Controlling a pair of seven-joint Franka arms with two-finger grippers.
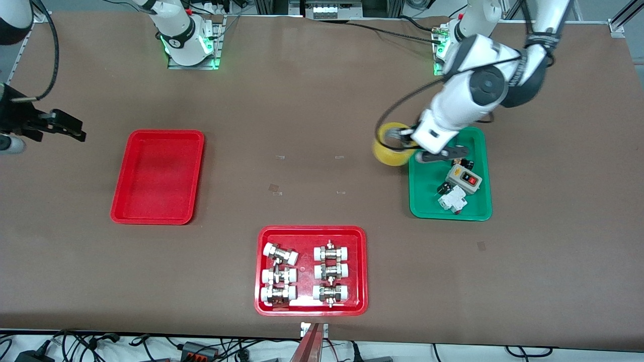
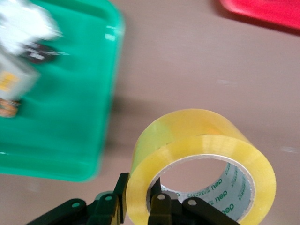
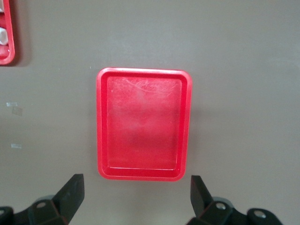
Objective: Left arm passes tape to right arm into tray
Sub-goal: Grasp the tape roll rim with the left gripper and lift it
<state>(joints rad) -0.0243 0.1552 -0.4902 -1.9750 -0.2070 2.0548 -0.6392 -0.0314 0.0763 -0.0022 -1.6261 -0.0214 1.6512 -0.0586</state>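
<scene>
Left gripper [image 2: 138, 206] pinches the translucent yellow packing tape roll [image 2: 201, 164] by one wall only; the roll may swing loose. Right gripper [image 3: 136, 199] waits with fingers spread above the empty red plastic rectangular tray [image 3: 143, 124].

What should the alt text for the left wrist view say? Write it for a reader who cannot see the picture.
The left end effector grips a roll of yellow tape by its wall, one finger inside the white core and one outside, holding it above the brown table. A green tray with blurred electrical parts lies beside it, and a red tray's corner shows at the edge.
</scene>
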